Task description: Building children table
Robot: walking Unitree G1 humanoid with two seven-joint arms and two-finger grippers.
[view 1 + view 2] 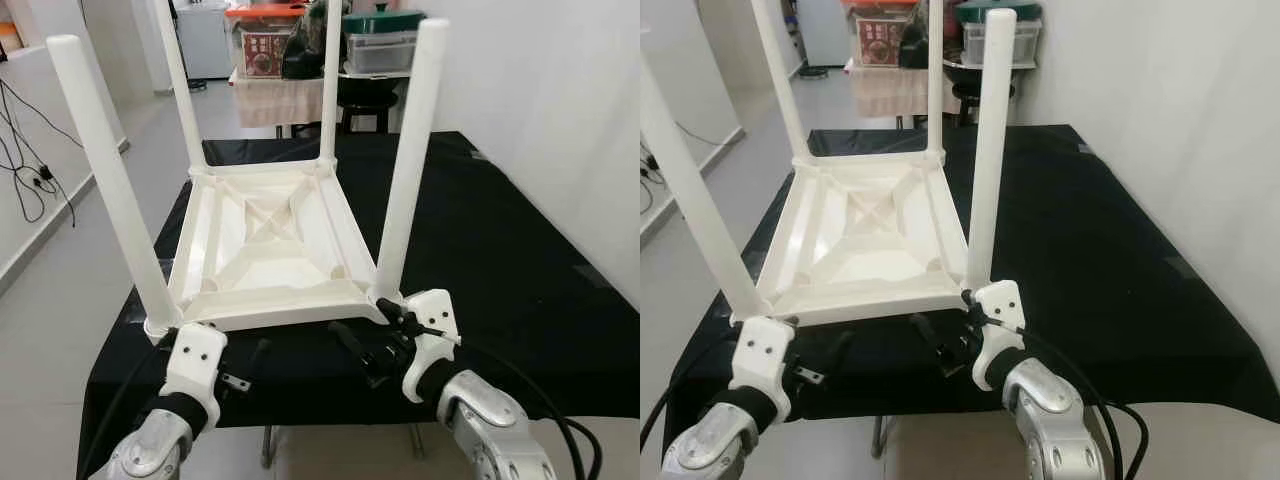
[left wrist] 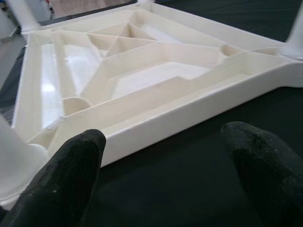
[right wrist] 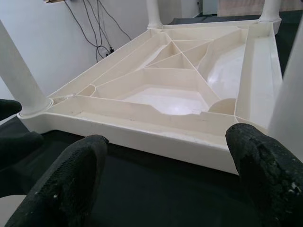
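A white plastic children's table (image 1: 265, 240) lies upside down on a black-covered work table (image 1: 500, 250). Its ribbed underside faces up and its legs stand upright at the corners, with the near left leg (image 1: 110, 185) and the near right leg (image 1: 410, 160) closest to me. My left gripper (image 1: 245, 368) hovers open just before the near rim, close to the left corner. My right gripper (image 1: 375, 352) is open too, just before the rim by the near right leg. In the wrist views the left gripper (image 2: 161, 175) and the right gripper (image 3: 165, 179) each frame the rim with nothing between the fingers.
A white wall runs along the right side. Behind the work table stands a cloth-covered stand with storage boxes (image 1: 300, 50). Black cables (image 1: 30, 170) trail along the left wall and floor. The black cloth is bare to the right of the white table.
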